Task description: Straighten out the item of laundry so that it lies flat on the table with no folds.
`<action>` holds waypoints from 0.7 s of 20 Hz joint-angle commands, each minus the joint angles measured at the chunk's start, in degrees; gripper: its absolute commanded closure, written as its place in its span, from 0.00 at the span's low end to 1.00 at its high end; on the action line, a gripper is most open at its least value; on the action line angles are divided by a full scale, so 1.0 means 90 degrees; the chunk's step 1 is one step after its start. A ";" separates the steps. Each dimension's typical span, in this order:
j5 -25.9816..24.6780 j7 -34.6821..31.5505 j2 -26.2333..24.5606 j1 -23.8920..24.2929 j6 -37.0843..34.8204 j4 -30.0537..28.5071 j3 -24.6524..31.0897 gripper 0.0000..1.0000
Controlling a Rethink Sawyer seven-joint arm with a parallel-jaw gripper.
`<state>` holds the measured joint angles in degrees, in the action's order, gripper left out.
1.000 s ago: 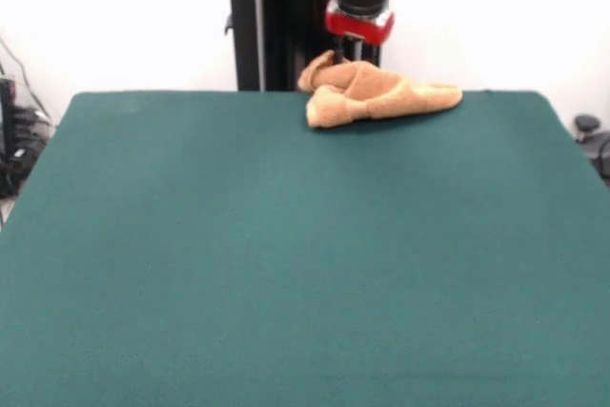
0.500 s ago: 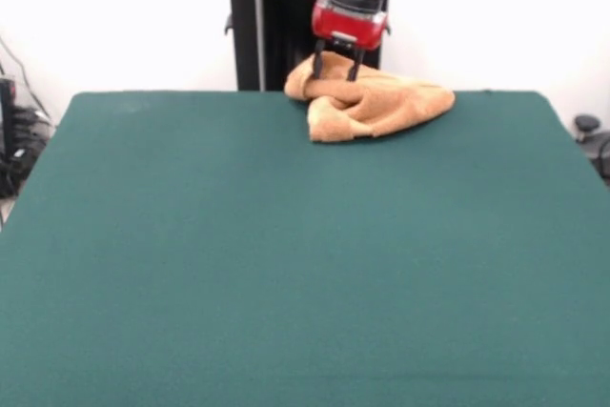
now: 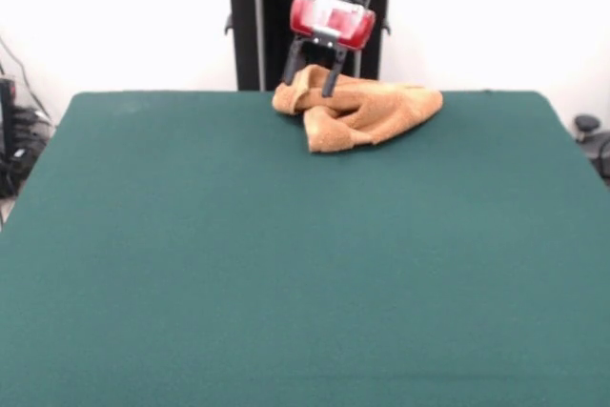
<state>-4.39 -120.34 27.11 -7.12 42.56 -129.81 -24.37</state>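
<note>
The orange-tan towel (image 3: 372, 111) lies crumpled and folded on itself at the far edge of the dark green table (image 3: 286, 264), right of centre in the front view. My gripper (image 3: 307, 88) comes down tilted from the red wrist above the towel's left end. Its two dark fingers (image 3: 290, 66) stand on either side of a raised bunch of the cloth and are open. The rest of the towel trails to the right on the table.
The robot's black pedestal (image 3: 267, 35) stands just behind the towel at the table's far edge. Cables and dark equipment (image 3: 14, 140) sit off the table's left side, and a dark object (image 3: 591, 135) off its right side.
The gripper has moved left and tilted, and the towel's left end has gone left with it. The towel's right tip has drawn in from the right.
</note>
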 commanded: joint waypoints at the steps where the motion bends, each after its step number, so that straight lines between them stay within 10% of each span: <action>1: 0.0432 -0.0651 -0.0477 -0.0107 0.1010 0.0727 -0.0090 0.00; 10: 0.0110 -0.0751 -0.0455 0.0201 0.1109 0.0506 0.0161 0.00; 14: -0.0908 -0.0825 -0.0548 0.1180 -0.0701 0.0800 0.1222 0.00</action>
<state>-8.17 -120.34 27.06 -1.50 49.16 -129.30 -24.20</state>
